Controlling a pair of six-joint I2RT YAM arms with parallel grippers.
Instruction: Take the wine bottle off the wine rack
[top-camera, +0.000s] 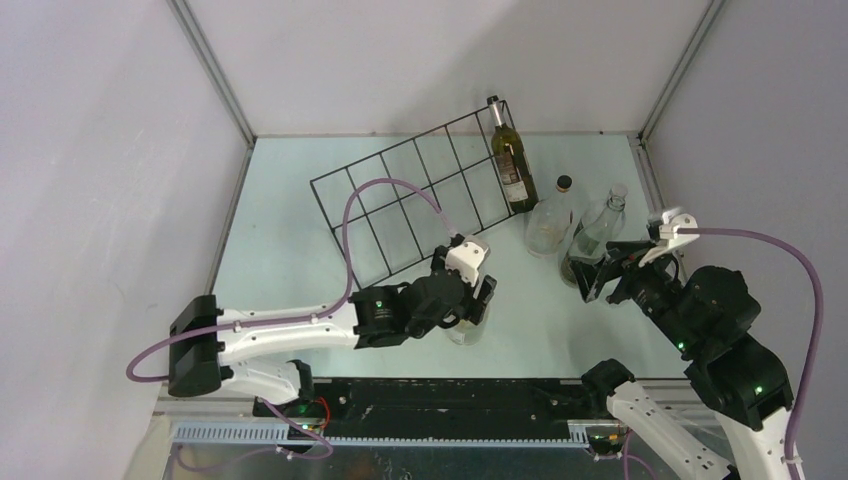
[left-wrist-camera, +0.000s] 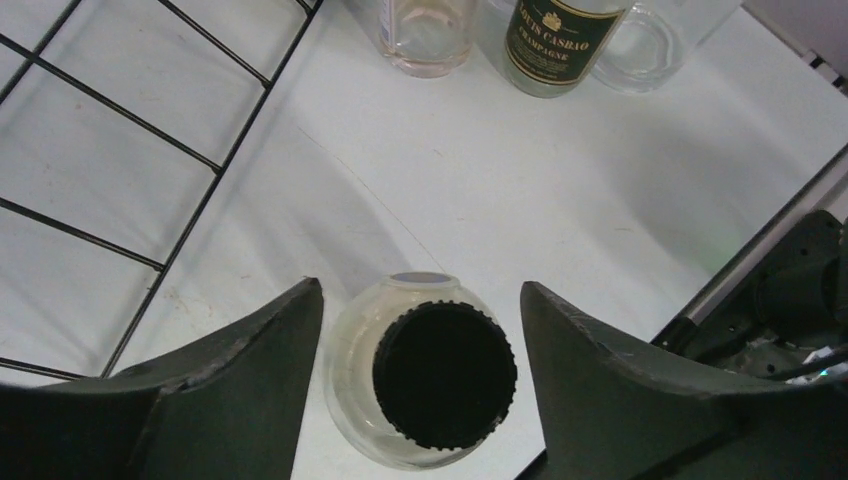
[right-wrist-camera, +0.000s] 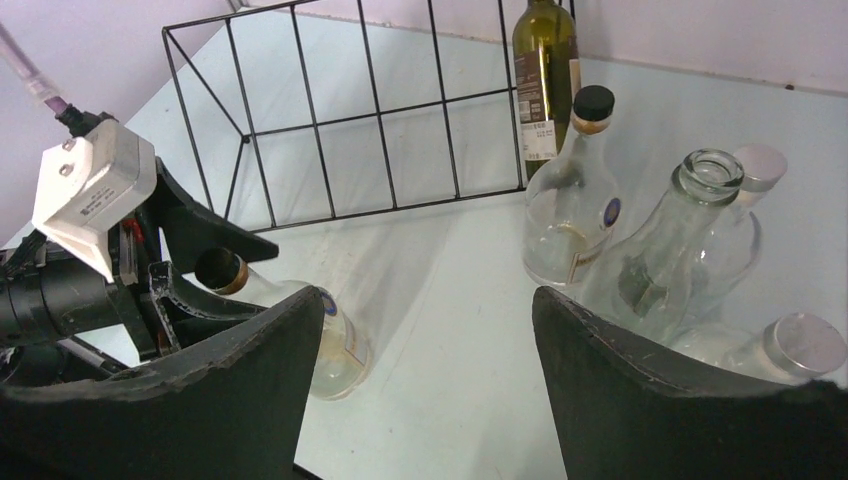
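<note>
The black wire wine rack (top-camera: 410, 200) lies across the back left of the table. A dark green wine bottle (top-camera: 512, 160) lies at its right end; I cannot tell if it is inside the wires. It also shows in the right wrist view (right-wrist-camera: 545, 70). My left gripper (top-camera: 472, 298) is open around a clear bottle with a black cap (left-wrist-camera: 445, 373), in front of the rack. The fingers (left-wrist-camera: 250, 360) stand on either side of the cap without touching it. My right gripper (top-camera: 598, 272) is open and empty (right-wrist-camera: 428, 295), beside the clear bottles.
Several clear bottles stand right of the rack: one with a black cap (top-camera: 550, 215) and one with an open neck (top-camera: 600, 225). One with a silver cap (right-wrist-camera: 800, 345) is close to my right finger. A bottle with a dark green label (left-wrist-camera: 560, 40) is ahead of the left gripper.
</note>
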